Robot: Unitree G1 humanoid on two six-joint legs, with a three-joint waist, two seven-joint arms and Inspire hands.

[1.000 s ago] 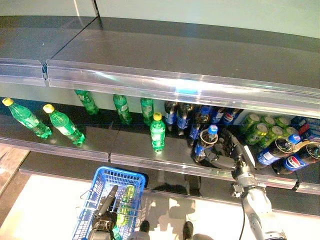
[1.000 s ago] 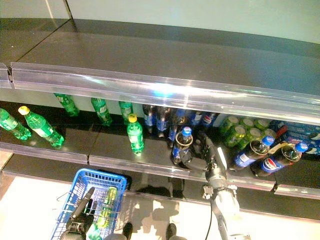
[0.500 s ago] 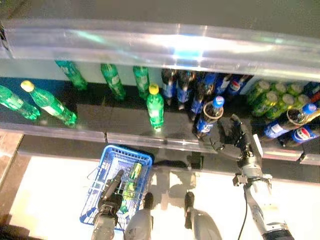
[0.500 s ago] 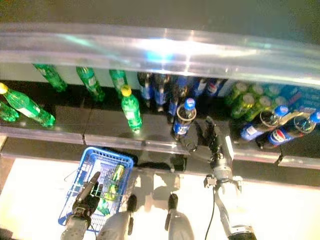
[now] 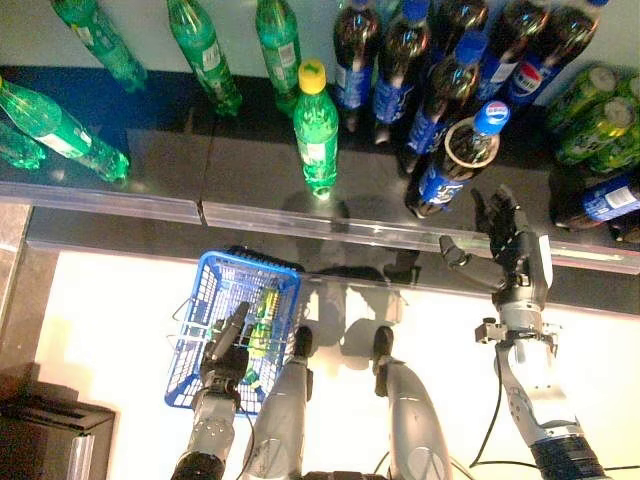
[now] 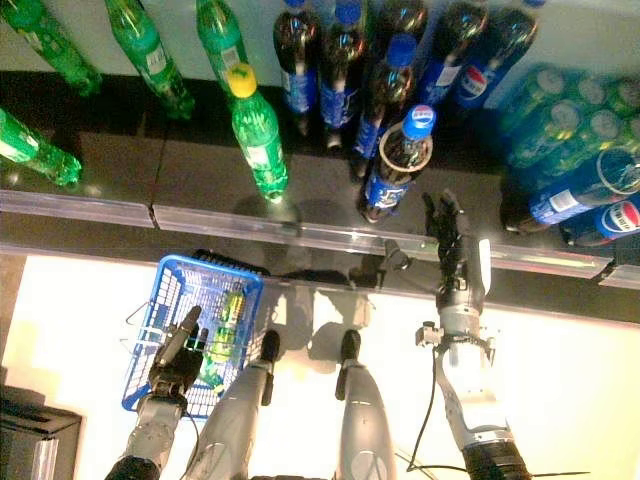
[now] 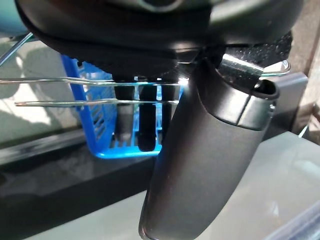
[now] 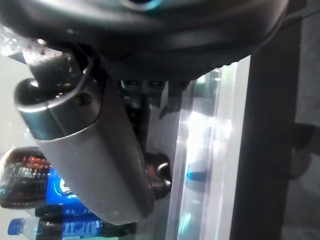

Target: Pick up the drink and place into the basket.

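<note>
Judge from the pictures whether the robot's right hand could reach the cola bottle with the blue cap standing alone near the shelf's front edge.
Probably yes. The right hand is open at the shelf's front edge, beside the cola bottle and not touching it. Nothing stands between them, and the bottle stands forward of the back row.

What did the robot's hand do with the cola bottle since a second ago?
The right hand was open beside the cola bottle a second ago. It has moved lower by the shelf edge, fingers spread. The bottle stayed on the shelf. The left hand still holds the blue basket, with the green bottle inside. The camera tilted down too.
</note>
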